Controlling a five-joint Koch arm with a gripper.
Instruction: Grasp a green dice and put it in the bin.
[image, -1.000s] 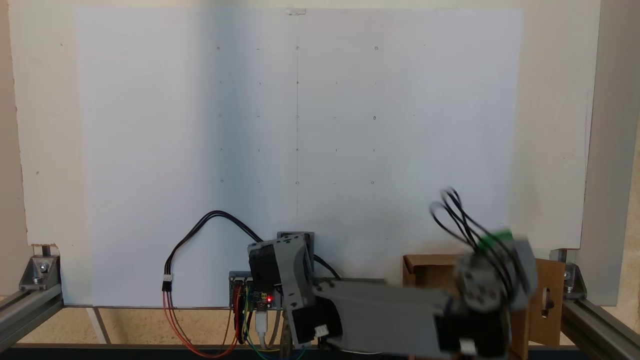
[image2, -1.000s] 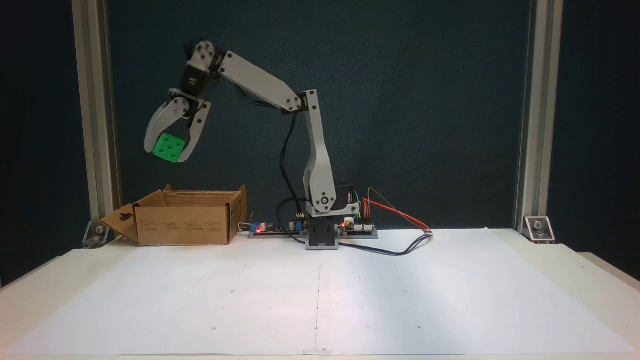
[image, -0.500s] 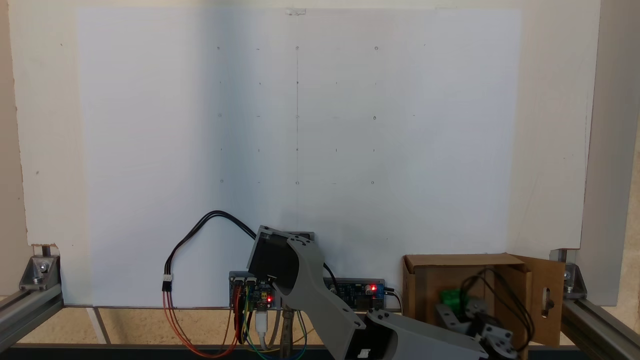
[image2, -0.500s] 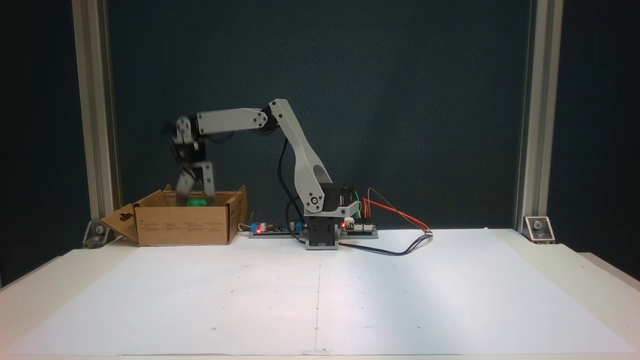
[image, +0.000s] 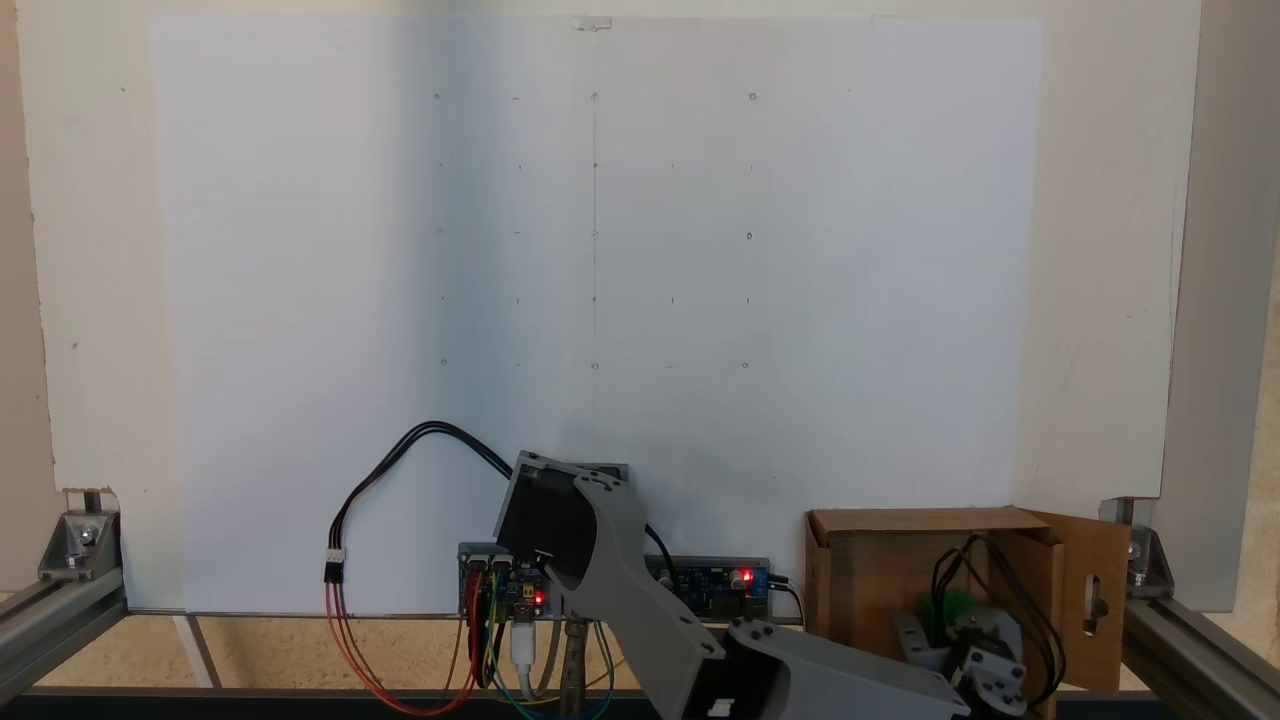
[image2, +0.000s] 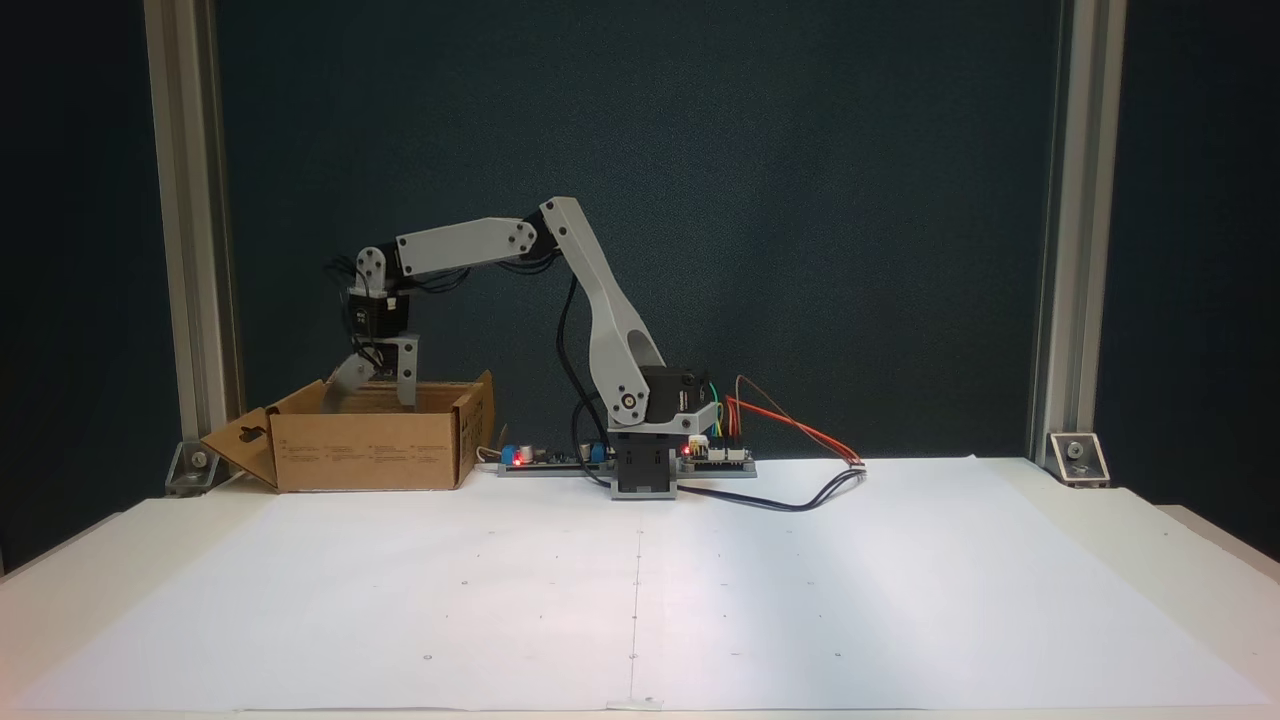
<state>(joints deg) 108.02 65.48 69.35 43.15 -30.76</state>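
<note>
Gripper (image2: 371, 395) lowered into open top of bin (image2: 370, 450), jaws spread apart, tips hidden below rim; released, gripping nothing. Green dice (image: 948, 607) inside bin (image: 860, 580), just beside gripper (image: 950, 640), partly hidden by wrist and black cables; contact with bin floor impossible to tell. Bin of brown corrugated cardboard, boxy, flaps folded outward, one flap (image: 1095, 600) pierced by slot cut-out; parked at table's back corner. White paper sheet (image2: 640, 590) flat across table, faintly dotted.
</note>
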